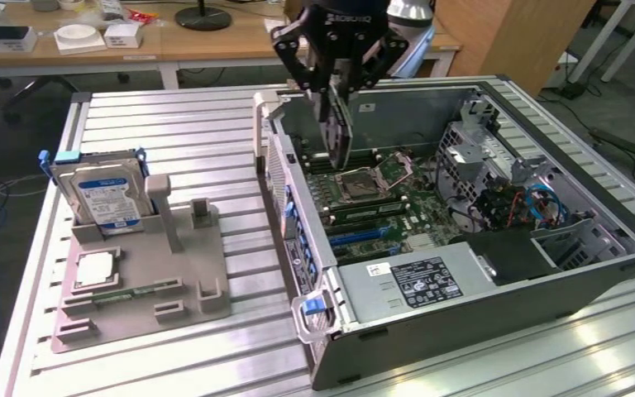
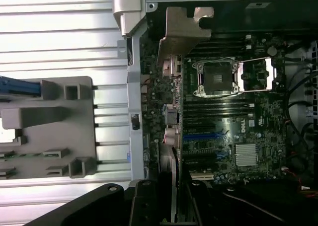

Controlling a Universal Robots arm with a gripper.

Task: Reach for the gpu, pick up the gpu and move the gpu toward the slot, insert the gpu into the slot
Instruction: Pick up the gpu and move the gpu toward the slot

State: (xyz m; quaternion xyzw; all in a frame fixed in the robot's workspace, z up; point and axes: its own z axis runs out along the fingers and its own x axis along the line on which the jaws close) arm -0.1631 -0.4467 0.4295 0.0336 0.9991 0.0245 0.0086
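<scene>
My gripper hangs over the back part of the open computer case and is shut on the gpu. The gpu is a thin dark card that hangs on edge below the fingers, above the motherboard and close to the case's rear wall. In the wrist view the gpu is seen edge-on, with its silver bracket at the far end and my gripper around its near end. Blue and black slots lie on the motherboard beside the card; I cannot tell whether the card touches one.
A grey fixture tray sits on the ribbed metal table at the exterior view's left of the case. It holds an upright hard drive with a blue-white label. The processor socket and power supply are inside the case.
</scene>
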